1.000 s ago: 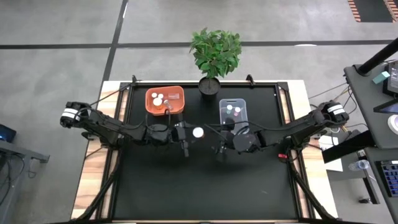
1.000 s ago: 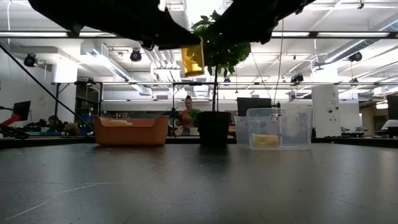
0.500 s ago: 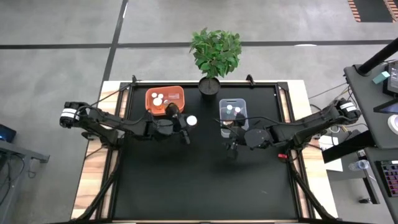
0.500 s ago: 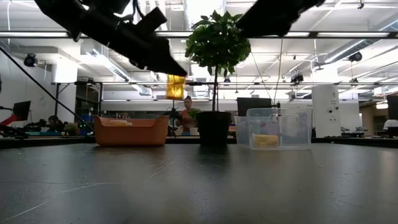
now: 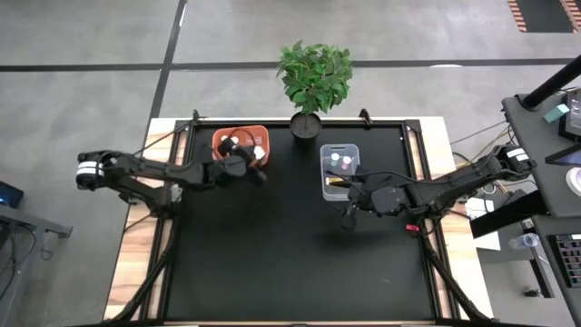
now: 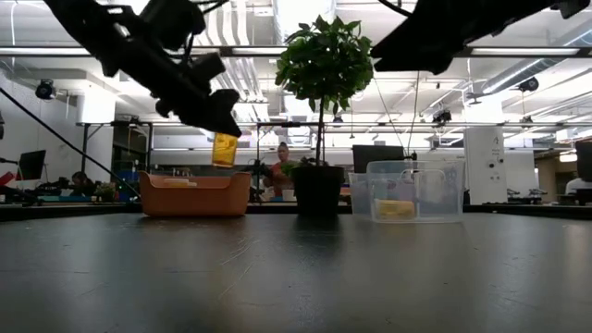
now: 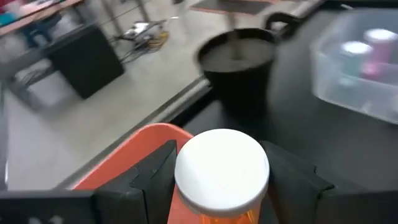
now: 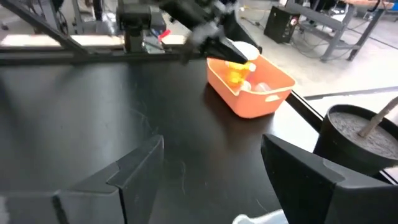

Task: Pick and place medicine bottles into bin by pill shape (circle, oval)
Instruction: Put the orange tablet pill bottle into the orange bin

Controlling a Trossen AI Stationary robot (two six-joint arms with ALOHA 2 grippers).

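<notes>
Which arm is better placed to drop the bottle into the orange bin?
The left. Its hand already holds the amber bottle above the orange bin. The right hand is open, near the clear bin.

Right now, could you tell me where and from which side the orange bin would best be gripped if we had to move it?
Probably by the orange bin's thin upright rim, coming straight down from above with one finger inside the wall and one outside. Its body looks too wide to span. The wall farthest from the plant pot seems freest, since the left gripper holds an amber bottle over the near edge.
</notes>
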